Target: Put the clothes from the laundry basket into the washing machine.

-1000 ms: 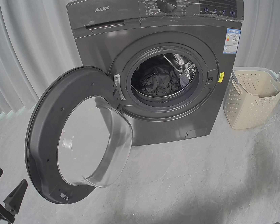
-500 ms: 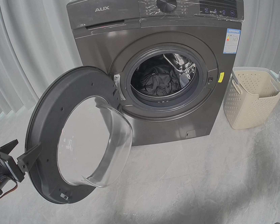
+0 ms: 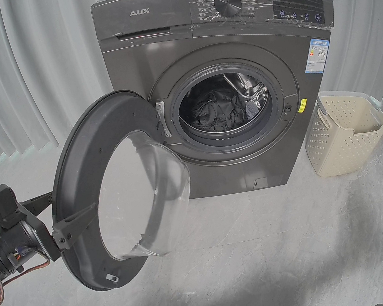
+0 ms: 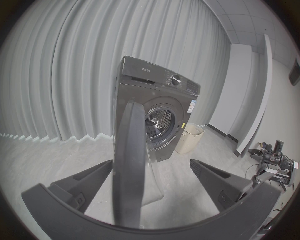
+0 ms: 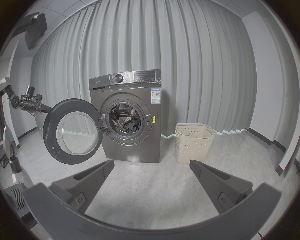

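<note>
since the earlier frames the left gripper (image 3: 70, 206) has come up from the 8 o'clock corner of the head view to the door (image 3: 78, 175), and the door has swung a little towards the drum. the jaws stand wide and straddle the door's outer rim, one finger in front and one behind, gripping nothing. in the left wrist view the rim runs upright, edge-on between them. the drum opening lies at about 2 o'clock from the jaws, so the left arm is the nearer one. it reaches in low from 8 o'clock with the wrist level. dark clothes (image 3: 216, 108) lie inside the washing machine (image 3: 213, 32). the laundry basket (image 3: 340, 150) at its 4 o'clock looks empty. the right gripper (image 5: 151, 162) hangs wide open at 5 o'clock, well apart
</note>
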Controlling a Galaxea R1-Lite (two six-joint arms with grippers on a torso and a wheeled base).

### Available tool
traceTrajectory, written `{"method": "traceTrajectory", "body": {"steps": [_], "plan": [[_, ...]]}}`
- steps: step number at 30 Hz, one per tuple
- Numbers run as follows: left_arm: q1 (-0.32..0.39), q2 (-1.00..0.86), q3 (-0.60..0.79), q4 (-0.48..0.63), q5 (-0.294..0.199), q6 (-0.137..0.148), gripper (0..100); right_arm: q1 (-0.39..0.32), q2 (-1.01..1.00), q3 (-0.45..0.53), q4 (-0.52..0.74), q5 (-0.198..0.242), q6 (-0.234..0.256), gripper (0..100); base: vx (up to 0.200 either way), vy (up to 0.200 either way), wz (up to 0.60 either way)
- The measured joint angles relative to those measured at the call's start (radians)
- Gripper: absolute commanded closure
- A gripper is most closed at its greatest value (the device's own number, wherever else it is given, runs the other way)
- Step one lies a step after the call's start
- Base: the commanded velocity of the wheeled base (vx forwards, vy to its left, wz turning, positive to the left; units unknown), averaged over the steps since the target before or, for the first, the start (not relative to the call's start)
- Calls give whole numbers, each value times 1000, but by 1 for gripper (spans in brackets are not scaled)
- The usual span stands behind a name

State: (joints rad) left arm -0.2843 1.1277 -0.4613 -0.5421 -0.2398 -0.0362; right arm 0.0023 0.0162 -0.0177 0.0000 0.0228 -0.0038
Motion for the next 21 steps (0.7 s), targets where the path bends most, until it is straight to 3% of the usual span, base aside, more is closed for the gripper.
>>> {"method": "traceTrajectory", "body": {"steps": [14, 21], "plan": [[-60, -64, 54, 1, -2, 8, 0, 1, 0, 0, 0, 0, 0, 0, 0, 0, 0], [-171, -14, 9, -4, 14, 1, 0, 1, 0, 0, 0, 0, 0, 0, 0, 0, 0]]}}
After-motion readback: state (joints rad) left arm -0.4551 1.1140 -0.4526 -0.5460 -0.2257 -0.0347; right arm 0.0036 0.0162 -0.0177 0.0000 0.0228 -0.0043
